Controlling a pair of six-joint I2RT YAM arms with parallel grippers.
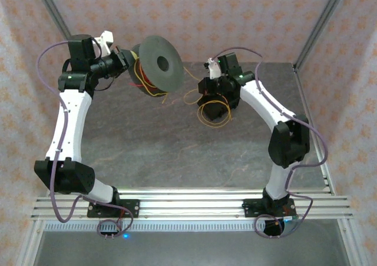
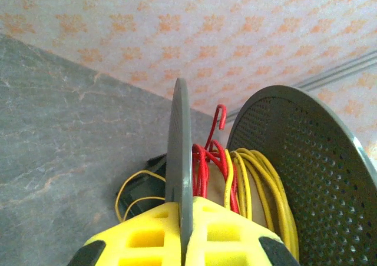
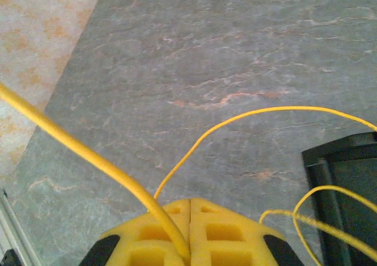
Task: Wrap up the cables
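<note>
1. Pads (image 2: 147,236) of the left gripper (image 2: 186,216) are pressed shut on the thin edge of one grey flange (image 2: 179,136) of a spool (image 2: 312,160), which is held up above the table (image 2: 59,130).
2. Between that flange and the second, perforated one, the cables (image 2: 259,183) are wound on the core. Yellow turns are packed towards the perforated side, red turns (image 2: 202,166) are laid against the pinched flange, and one red end is stuck up in a hook.
3. Pads (image 3: 230,230) of the right gripper (image 3: 189,219) are closed tight on a single yellow strand (image 3: 88,154). It is run from the pinch up and away to the left edge of the right wrist view.
4. Thinner yellow loops (image 3: 265,113) are spread over the grey table just beyond that gripper. A dark object (image 3: 347,172) at the right is crossed by some of them; its kind cannot be told.
5. From the top camera, the spool is seen at the back left of the table, with the right gripper apart to its right. Loose yellow loops are hung under that gripper, and thin strands are trailed between the two.
</note>
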